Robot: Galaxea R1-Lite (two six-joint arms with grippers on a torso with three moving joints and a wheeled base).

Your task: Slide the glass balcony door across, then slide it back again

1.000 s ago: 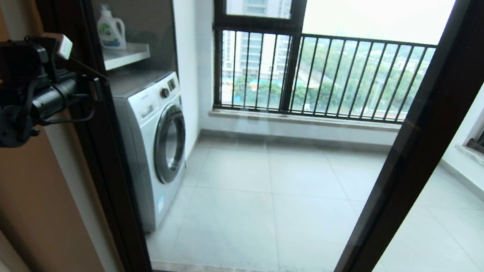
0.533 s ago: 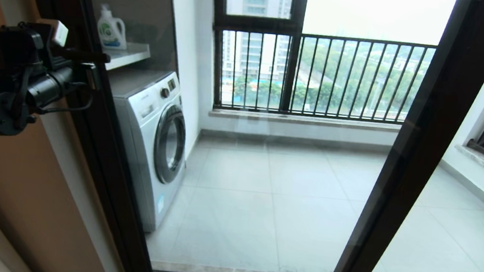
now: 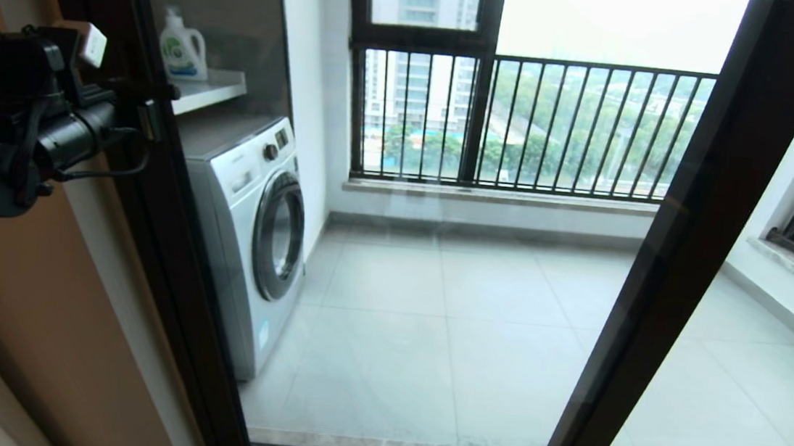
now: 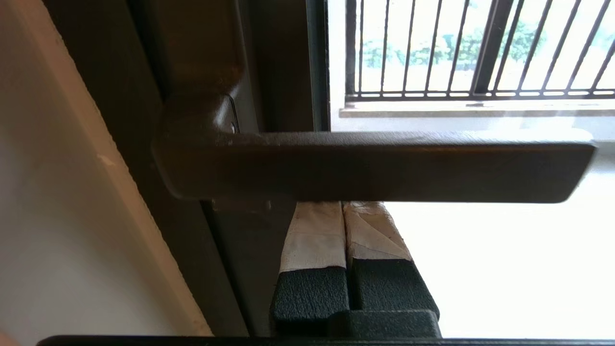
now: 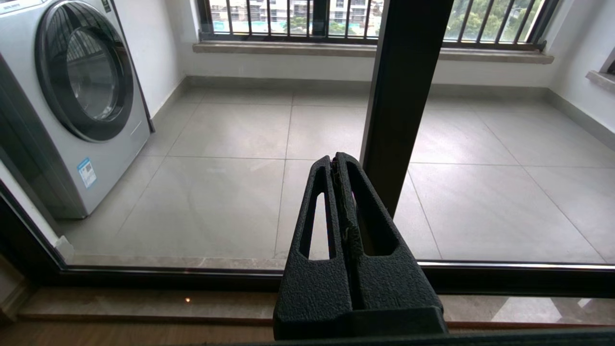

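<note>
The glass balcony door (image 3: 393,266) spans my view, its frame against the left wall. My left gripper (image 3: 142,107), fingers (image 4: 314,235) pressed together, sits just under the handle (image 4: 375,166); pushing there, they could slip off its smooth bar. My right gripper (image 5: 338,166) idles low, closed.

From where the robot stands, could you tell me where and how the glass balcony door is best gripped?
Probably by its handle, a long flat bar standing off the door's left upright. The left gripper, shut beside it, would open and close across the bar's thin faces, coming from the room side.
</note>
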